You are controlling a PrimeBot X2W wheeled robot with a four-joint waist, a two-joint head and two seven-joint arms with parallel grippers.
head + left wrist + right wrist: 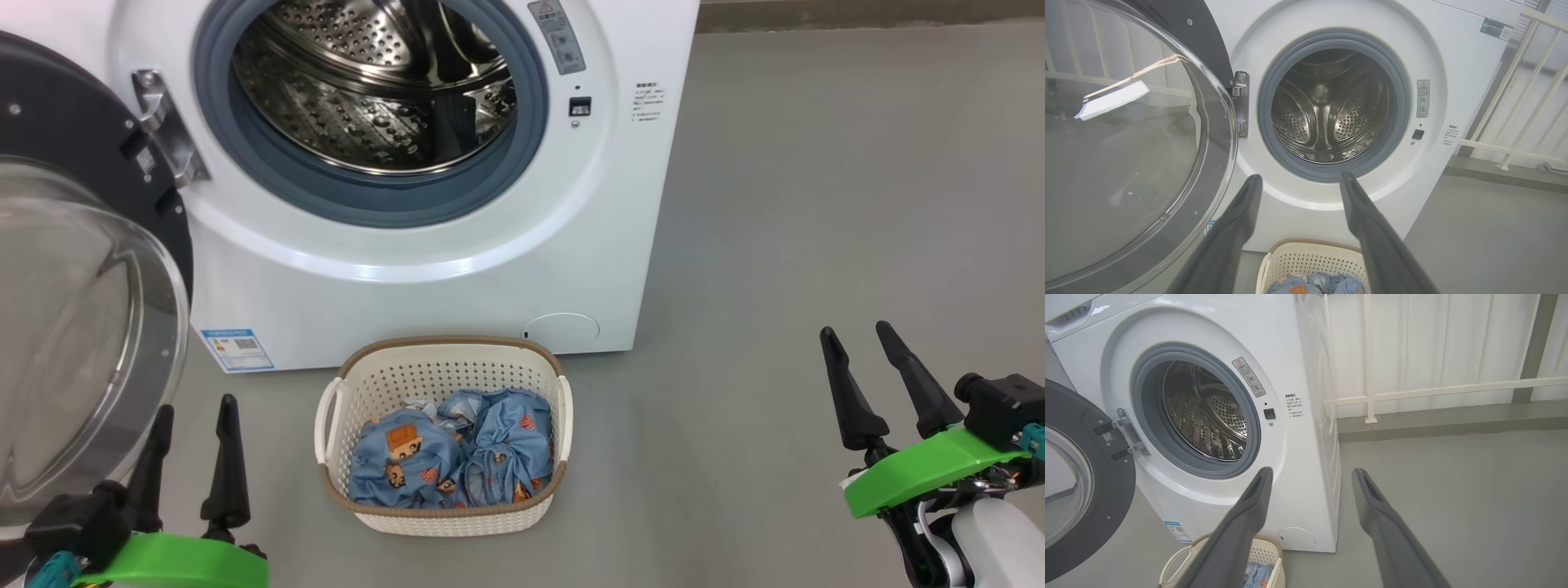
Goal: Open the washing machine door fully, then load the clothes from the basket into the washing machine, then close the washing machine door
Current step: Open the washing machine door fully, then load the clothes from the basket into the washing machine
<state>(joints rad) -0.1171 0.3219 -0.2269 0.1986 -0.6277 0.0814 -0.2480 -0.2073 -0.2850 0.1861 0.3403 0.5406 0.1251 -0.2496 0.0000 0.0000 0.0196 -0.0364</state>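
You're looking at a white washer (408, 278) with a grey seal (367, 200), a shiny steel drum (367, 90) dotted with holes and a small blue label (237, 349); its door (73, 122) is dark grey around clear glass. The cream basket (445, 380), perforated all over, has a brown rim, and the clothes (457, 457) are light blue with orange-brown figures and red patches. The floor (816, 204) is plain grey.

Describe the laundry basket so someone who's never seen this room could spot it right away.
Find the big white washing machine. On the grey floor directly before it sits the basket: cream perforated plastic, brown rim, holding blue printed clothes.
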